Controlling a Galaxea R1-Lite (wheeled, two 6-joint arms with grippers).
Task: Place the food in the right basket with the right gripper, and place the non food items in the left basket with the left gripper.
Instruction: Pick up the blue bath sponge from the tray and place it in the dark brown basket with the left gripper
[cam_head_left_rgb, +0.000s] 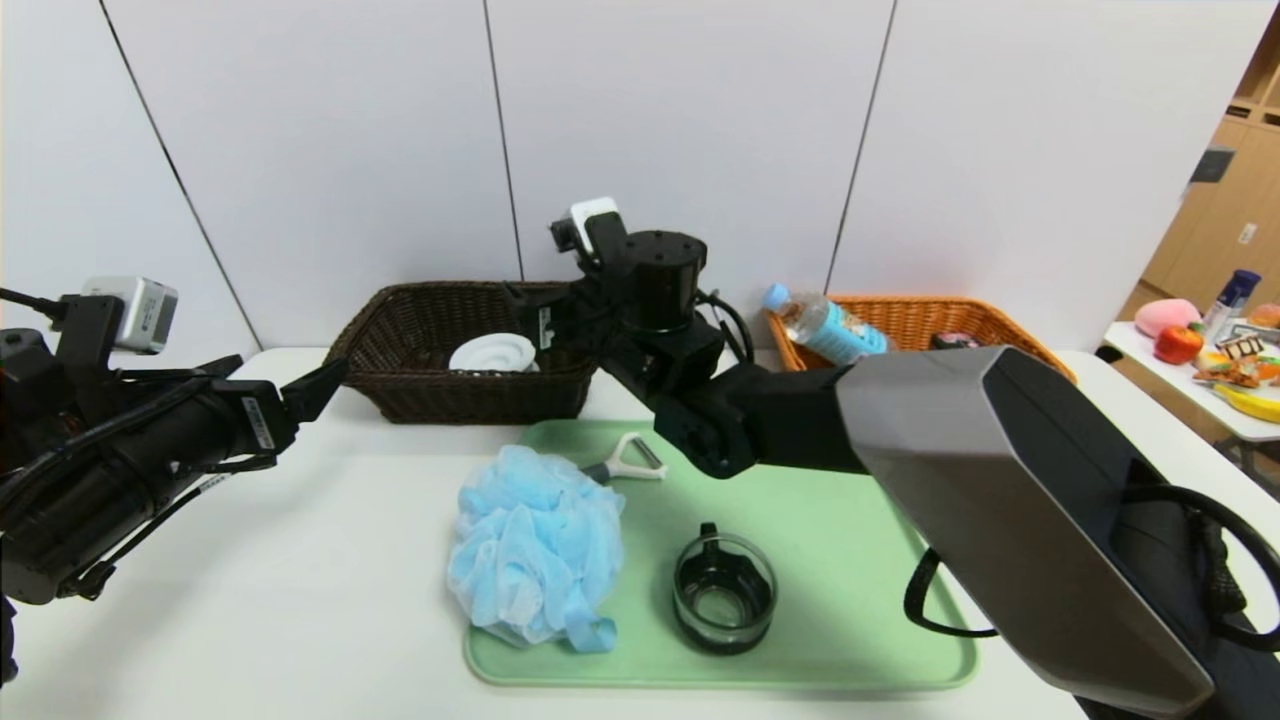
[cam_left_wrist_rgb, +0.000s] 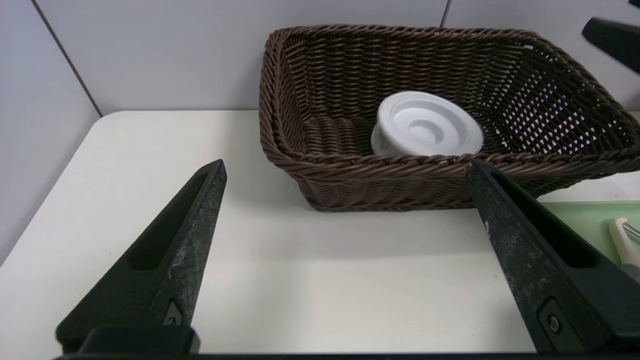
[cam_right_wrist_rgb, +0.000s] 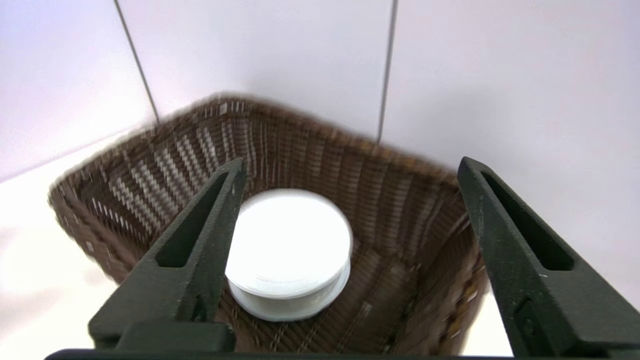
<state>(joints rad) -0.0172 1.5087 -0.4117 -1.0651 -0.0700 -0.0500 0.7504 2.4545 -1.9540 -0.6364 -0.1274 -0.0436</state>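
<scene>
Right wrist view: right hand spread wide over woven brown basket, round white lid inside.

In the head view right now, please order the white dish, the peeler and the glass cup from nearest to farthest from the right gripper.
1. White dish, in the dark basket, beside the right gripper.
2. Peeler, at the green tray's far edge.
3. Glass cup, near the tray's front.

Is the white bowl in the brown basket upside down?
Yes. The white bowl lies base-up inside the brown basket; its ringed foot faces upward.
</scene>
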